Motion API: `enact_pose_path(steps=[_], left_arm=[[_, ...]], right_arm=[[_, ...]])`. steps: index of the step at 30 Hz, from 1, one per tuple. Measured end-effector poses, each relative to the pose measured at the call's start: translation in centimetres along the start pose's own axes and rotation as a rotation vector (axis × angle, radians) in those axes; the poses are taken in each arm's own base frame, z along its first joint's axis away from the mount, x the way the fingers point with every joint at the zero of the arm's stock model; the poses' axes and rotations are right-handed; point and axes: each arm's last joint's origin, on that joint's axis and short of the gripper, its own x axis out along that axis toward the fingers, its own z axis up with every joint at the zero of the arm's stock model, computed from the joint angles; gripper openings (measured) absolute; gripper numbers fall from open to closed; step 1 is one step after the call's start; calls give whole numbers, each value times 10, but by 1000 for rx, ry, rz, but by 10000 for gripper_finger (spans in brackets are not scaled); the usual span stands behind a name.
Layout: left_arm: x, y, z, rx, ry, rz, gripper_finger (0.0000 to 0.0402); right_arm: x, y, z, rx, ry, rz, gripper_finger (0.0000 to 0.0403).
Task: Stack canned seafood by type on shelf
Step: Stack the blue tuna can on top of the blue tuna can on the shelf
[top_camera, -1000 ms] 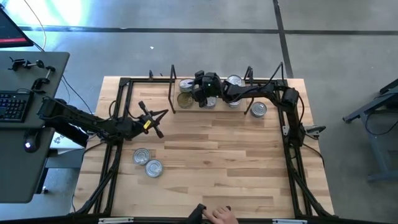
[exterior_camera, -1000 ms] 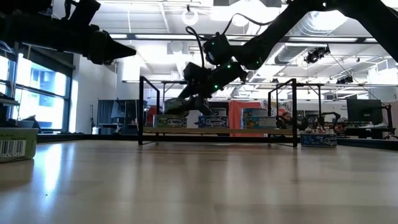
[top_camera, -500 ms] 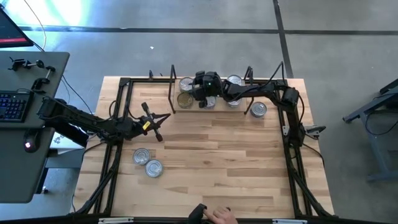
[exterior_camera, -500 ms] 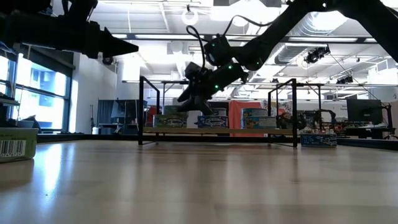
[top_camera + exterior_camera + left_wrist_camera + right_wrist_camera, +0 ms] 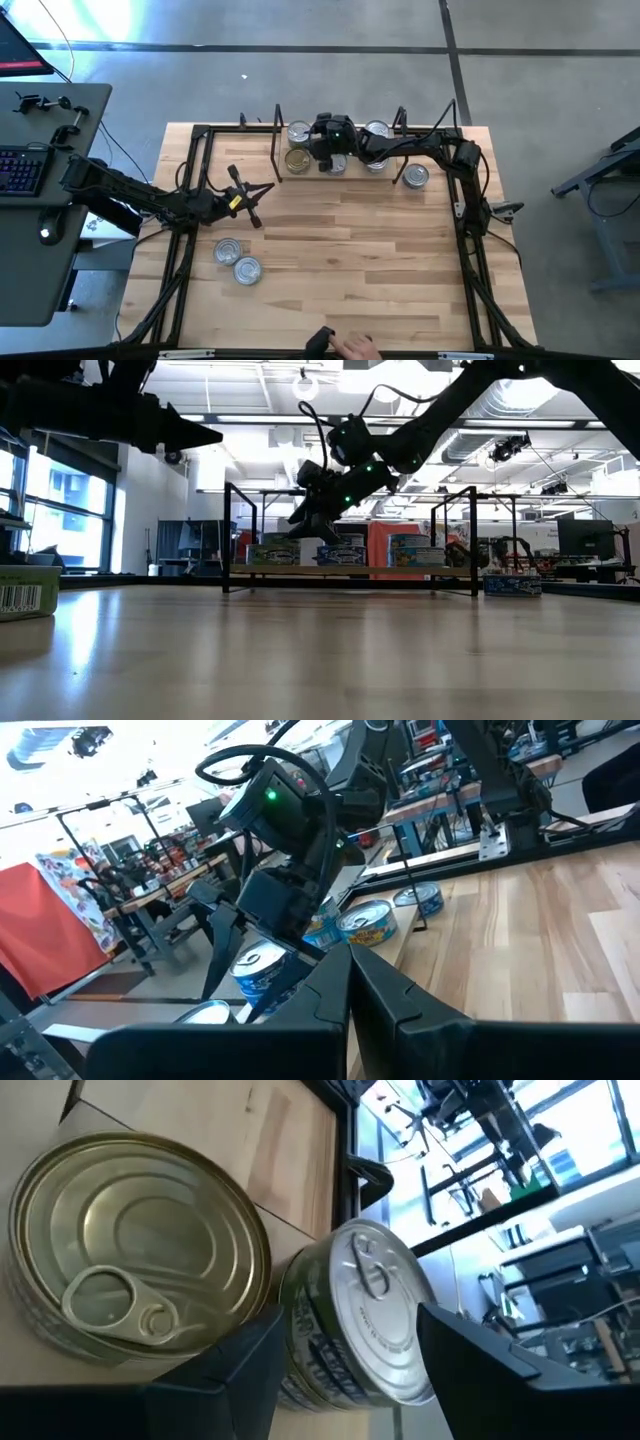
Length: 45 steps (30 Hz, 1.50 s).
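The right tool is hovering over the shelf, fingers apart around what seems a silver-lidded tin, beside a gold-lidded tin. The left tool is waiting above the bench, pinched together.

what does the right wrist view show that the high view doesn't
Only the right wrist view shows the lids close up: a gold-lidded tin with its pull ring, and a silver-lidded tin between the right gripper's open fingers.

Only the high view shows the whole table: two loose tins near the left gripper, one tin outside the shelf, and a person's hand at the table's near edge.

Both show tins on the shelf under the right gripper.
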Motion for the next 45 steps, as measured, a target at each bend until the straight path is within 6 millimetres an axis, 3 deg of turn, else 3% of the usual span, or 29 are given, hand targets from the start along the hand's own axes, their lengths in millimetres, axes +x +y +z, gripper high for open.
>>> enact_pose_path(steps=[4,12,18,25,30,33,39,45], left_arm=[[0,0,0,-2,0,0,0],[0,-1,0,-22,3,-5,0],[-1,-3,-1,-11,15,-22,0],[-1,-3,-2,-36,20,-25,0],[-1,-4,-4,-86,37,-33,0],[-1,-6,-4,-135,35,-81,0],[-2,-10,-4,-189,7,-231,0],[-2,-12,-5,-187,6,-263,0]], right_arm=[[-2,-2,6,63,-17,-28,216],[-30,-21,42,157,-52,-176,216],[-80,-25,82,168,58,-214,216],[-160,-1,118,212,175,8,216],[-205,18,126,427,232,229,216],[-222,33,127,553,281,360,216],[-227,98,114,635,280,522,216],[-233,160,97,865,344,574,216]])
